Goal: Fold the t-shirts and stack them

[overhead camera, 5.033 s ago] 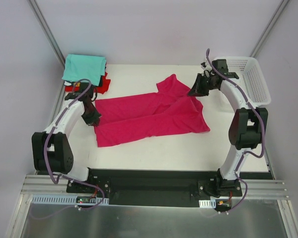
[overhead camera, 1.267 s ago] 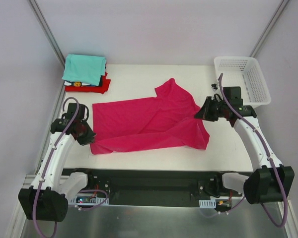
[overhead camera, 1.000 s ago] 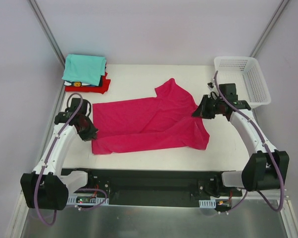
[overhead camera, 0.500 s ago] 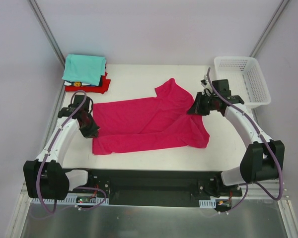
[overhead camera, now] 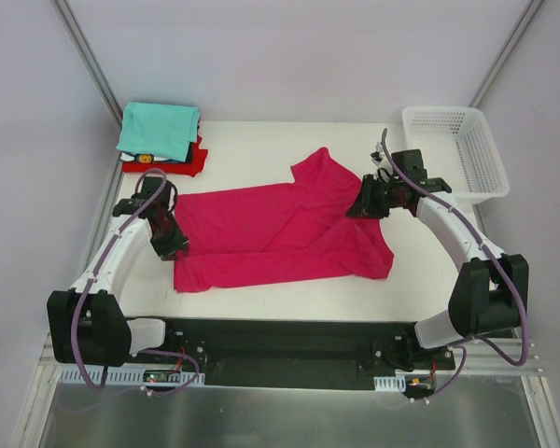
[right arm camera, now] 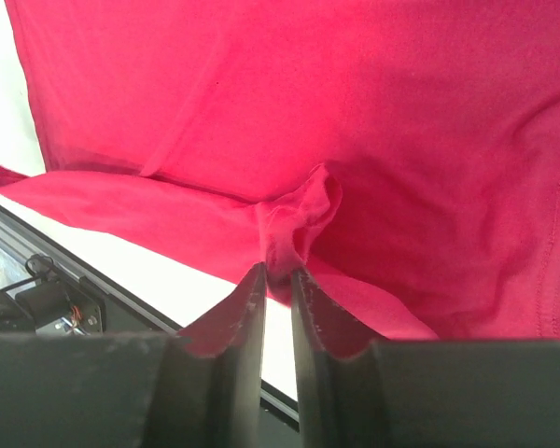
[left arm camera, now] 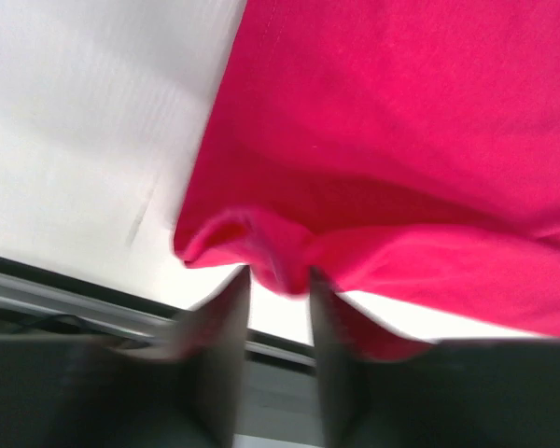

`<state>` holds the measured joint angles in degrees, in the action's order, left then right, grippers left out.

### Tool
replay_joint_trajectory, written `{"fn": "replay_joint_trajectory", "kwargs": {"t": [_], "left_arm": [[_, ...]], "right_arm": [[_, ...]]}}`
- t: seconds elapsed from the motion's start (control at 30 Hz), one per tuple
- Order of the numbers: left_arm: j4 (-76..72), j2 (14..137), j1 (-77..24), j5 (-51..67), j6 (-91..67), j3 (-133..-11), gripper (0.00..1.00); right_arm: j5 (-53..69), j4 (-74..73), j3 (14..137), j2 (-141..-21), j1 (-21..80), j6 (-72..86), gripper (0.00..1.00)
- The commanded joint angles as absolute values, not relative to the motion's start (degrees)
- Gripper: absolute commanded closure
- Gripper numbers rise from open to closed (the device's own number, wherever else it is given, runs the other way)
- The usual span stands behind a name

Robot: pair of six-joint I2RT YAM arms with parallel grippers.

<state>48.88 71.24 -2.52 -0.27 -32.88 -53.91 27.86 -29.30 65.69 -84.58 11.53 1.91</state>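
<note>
A large magenta t-shirt (overhead camera: 280, 229) lies spread across the middle of the table, doubled over lengthwise, with one sleeve pointing to the far side. My left gripper (overhead camera: 175, 246) is at its near left corner. In the left wrist view the jaws (left arm camera: 280, 278) stand slightly apart with a bunched fold of the t-shirt (left arm camera: 401, 140) between the tips. My right gripper (overhead camera: 358, 207) is at the shirt's right side; its jaws (right arm camera: 278, 273) pinch a puckered ridge of the cloth (right arm camera: 355, 112). A folded teal t-shirt (overhead camera: 159, 129) tops a stack with a red one (overhead camera: 196, 159) at the far left.
A white mesh basket (overhead camera: 492, 154) stands at the far right corner, just beyond the right arm. The black rail with the arm bases runs along the near edge of the table (overhead camera: 261, 140).
Over the last second the right gripper has slid left over the shirt and the left gripper has moved slightly right and farther away. The shirt's near left edge now lies flatter.
</note>
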Motion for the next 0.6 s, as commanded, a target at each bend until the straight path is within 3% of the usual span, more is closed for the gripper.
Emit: {"fn": "replay_joint_trajectory", "kwargs": {"t": [0.0, 0.07, 0.1, 0.13, 0.23, 0.37, 0.57], "left_arm": [[49.2, 71.2, -2.1, -2.3, -31.5, -55.8, 0.58], [49.3, 70.8, -2.0, -3.2, -31.3, -56.6, 0.47], [49.5, 70.3, -1.9, -3.3, -31.2, -57.1, 0.15], [49.7, 70.2, -1.9, -3.3, -31.2, -57.6, 0.09], [50.2, 69.3, -2.0, -1.9, -31.2, -59.1, 0.01], [50.3, 66.5, -2.8, 1.2, -31.9, -58.2, 0.01], [46.8, 62.9, -8.7, 9.9, -35.4, -52.8, 0.01]], "right_arm": [[28.4, -28.6, 68.3, -84.1, 12.0, 0.7, 0.68], [28.3, -28.9, 68.5, -83.7, 12.0, 0.6, 0.54], [28.5, -28.9, 68.6, -83.4, 12.2, 0.6, 0.47], [28.6, -29.0, 68.6, -83.2, 12.3, 0.5, 0.44], [28.6, -29.4, 68.6, -82.4, 12.9, 0.5, 0.41], [28.2, -29.9, 67.5, -80.3, 14.3, 1.0, 0.39], [30.9, -20.1, 53.8, -70.5, 15.7, 9.6, 0.39]]}}
